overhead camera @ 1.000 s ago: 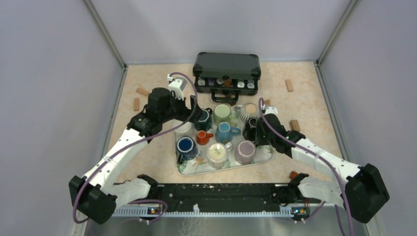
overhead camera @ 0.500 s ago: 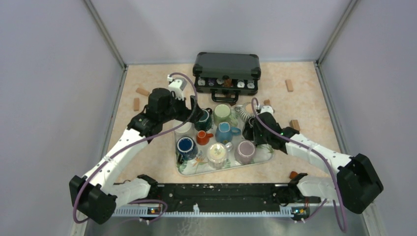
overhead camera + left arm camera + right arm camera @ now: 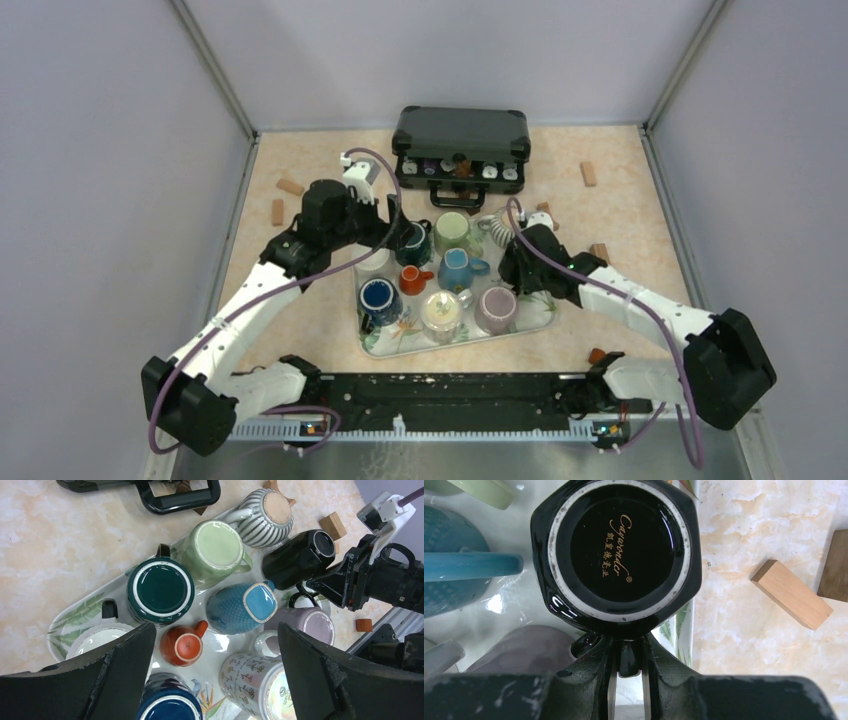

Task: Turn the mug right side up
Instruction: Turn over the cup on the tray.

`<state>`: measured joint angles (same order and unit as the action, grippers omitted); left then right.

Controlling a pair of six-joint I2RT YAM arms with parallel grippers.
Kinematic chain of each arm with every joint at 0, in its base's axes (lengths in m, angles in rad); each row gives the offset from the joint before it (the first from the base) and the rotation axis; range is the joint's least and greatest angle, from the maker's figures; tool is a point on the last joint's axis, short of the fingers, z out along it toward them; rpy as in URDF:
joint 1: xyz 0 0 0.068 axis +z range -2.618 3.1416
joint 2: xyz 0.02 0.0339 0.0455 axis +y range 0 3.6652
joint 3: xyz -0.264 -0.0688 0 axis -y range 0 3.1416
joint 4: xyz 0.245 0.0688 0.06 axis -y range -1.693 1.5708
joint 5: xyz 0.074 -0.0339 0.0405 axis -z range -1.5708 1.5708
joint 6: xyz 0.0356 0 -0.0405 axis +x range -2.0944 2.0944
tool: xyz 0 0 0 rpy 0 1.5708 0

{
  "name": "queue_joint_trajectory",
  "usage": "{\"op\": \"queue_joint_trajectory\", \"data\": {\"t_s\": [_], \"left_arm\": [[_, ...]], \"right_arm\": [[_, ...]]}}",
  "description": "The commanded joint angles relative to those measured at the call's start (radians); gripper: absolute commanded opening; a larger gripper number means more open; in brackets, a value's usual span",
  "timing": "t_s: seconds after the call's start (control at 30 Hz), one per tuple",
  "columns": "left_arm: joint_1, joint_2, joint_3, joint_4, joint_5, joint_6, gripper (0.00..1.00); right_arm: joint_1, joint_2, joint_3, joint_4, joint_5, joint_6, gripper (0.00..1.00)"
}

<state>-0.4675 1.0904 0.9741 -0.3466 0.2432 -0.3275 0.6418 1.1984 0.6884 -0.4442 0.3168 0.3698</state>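
Black mug (image 3: 619, 555): bottom up and tilted, over the right rim of the tray (image 3: 75, 620), mid-desk and a little toward the right edge. Pinched by its handle in the right gripper (image 3: 624, 652), clenched tight, body just beyond the fingertips. Left gripper (image 3: 216, 630) spread wide, holding nothing, above the tray's far-left part.

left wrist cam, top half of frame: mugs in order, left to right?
dark teal mug → pale green mug → grey striped mug → black mug
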Motion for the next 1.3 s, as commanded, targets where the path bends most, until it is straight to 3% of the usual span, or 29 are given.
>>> {"op": "queue_joint_trajectory", "data": {"t_s": [0.0,0.4,0.77,0.97,1.27], "left_arm": [[0.003,-0.025,-0.015,0.057,0.019,-0.031,0.99],[0.004,-0.052,-0.039,0.083,0.039,-0.114,0.99],[0.005,-0.055,-0.039,0.131,0.120,-0.188,0.99],[0.032,-0.054,-0.039,0.181,0.225,-0.240,0.99],[0.124,-0.050,-0.051,0.307,0.415,-0.335,0.99]], "right_arm": [[0.014,-0.061,0.089,-0.008,0.033,-0.004,0.00],[0.024,-0.159,0.183,-0.187,0.074,0.045,0.00],[0.023,-0.228,0.383,-0.307,0.034,0.104,0.00],[0.034,-0.161,0.537,-0.174,-0.139,0.174,0.00],[0.037,0.046,0.620,0.224,-0.364,0.348,0.00]]}}
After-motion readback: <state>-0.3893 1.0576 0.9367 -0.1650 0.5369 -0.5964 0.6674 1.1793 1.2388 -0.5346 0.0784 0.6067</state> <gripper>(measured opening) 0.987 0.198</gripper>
